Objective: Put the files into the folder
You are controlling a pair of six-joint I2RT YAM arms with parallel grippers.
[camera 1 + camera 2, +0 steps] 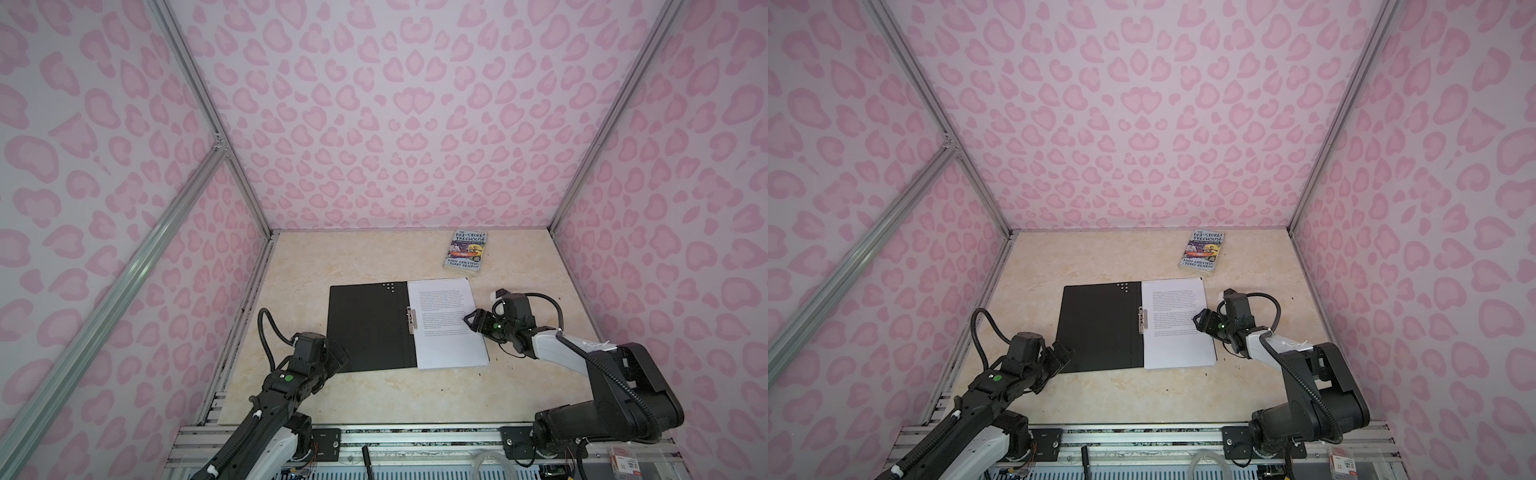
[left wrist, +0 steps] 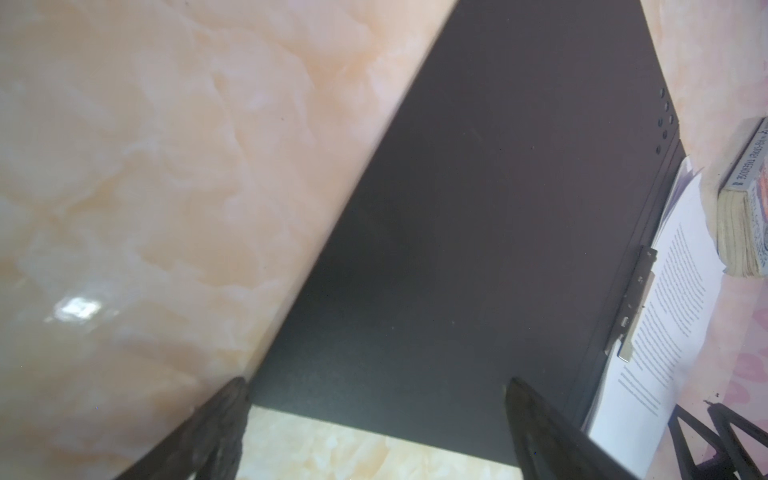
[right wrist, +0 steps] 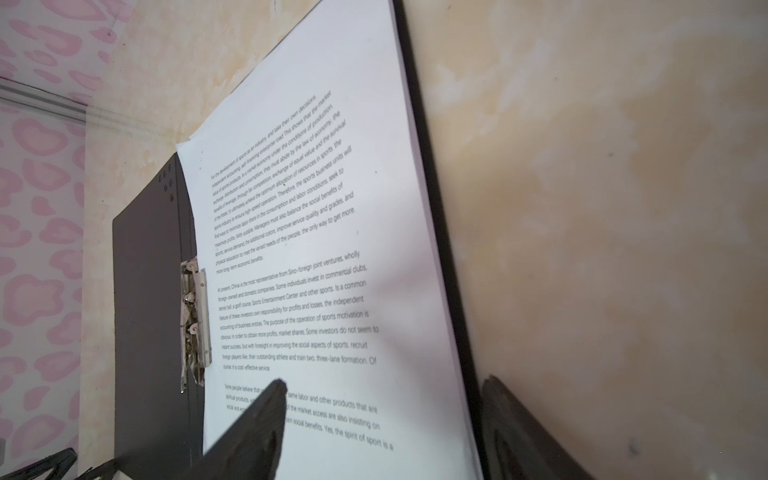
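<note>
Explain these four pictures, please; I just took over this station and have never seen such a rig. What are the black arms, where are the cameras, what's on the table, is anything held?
Those are two robot arms, each ending in a two-finger gripper. The two wide pictures come from one overhead camera pair; the close-ups come from cameras on the wrists. On the table lies the open folder, black inside up, with the files on its half nearer the right arm, beside the clip; a book lies farther back. The left gripper and right gripper are both open, holding nothing.
</note>
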